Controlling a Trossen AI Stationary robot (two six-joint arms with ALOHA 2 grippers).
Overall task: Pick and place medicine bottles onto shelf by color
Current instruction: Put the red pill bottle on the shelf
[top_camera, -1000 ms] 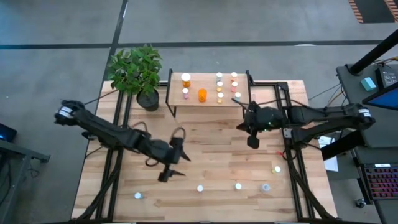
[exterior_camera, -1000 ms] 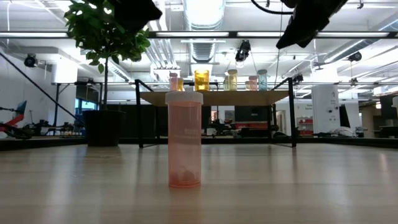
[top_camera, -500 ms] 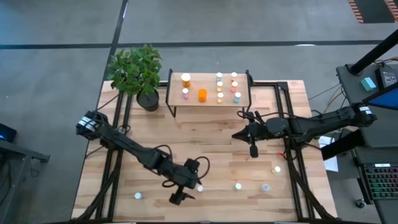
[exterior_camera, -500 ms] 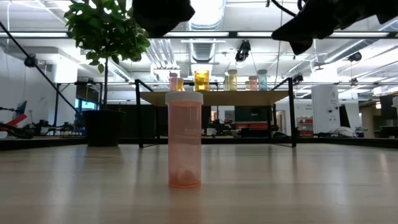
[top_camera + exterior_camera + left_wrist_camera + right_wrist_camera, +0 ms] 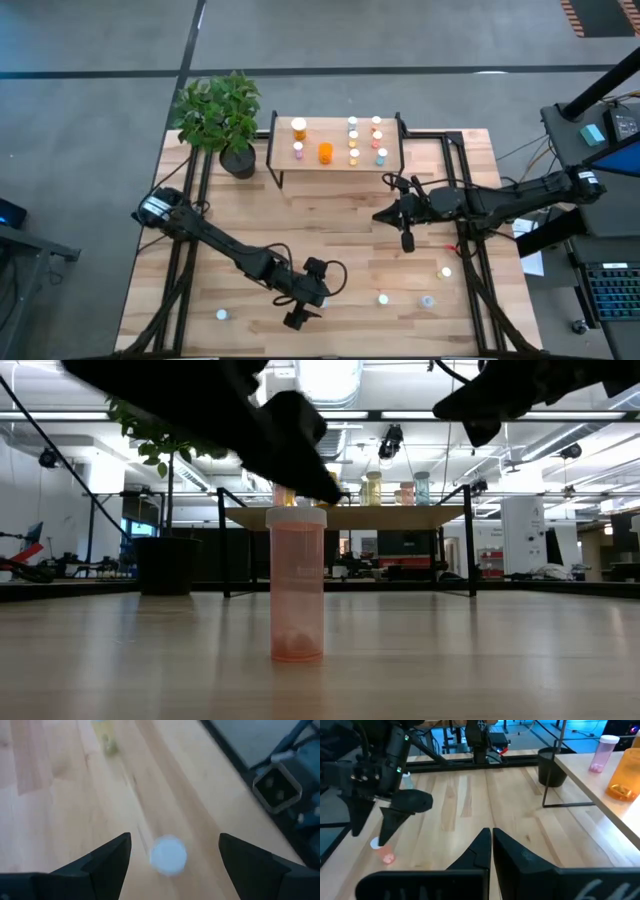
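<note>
A potted plant (image 5: 220, 118) (dark pot, green leaves) stands at the far left corner of the wooden tabletop (image 5: 340, 250). A keyboard (image 5: 610, 292) lies right of the table. Grey floor (image 5: 400, 35) surrounds it.

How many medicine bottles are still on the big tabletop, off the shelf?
5. Front-left bottle; pink bottle beneath the left pincer; front-centre bottle; front-right bottle; right-edge bottle. The arms may hide more.

Left end effector (image 5: 297, 318) lowered over pink bottle (image 5: 296, 583)
</note>
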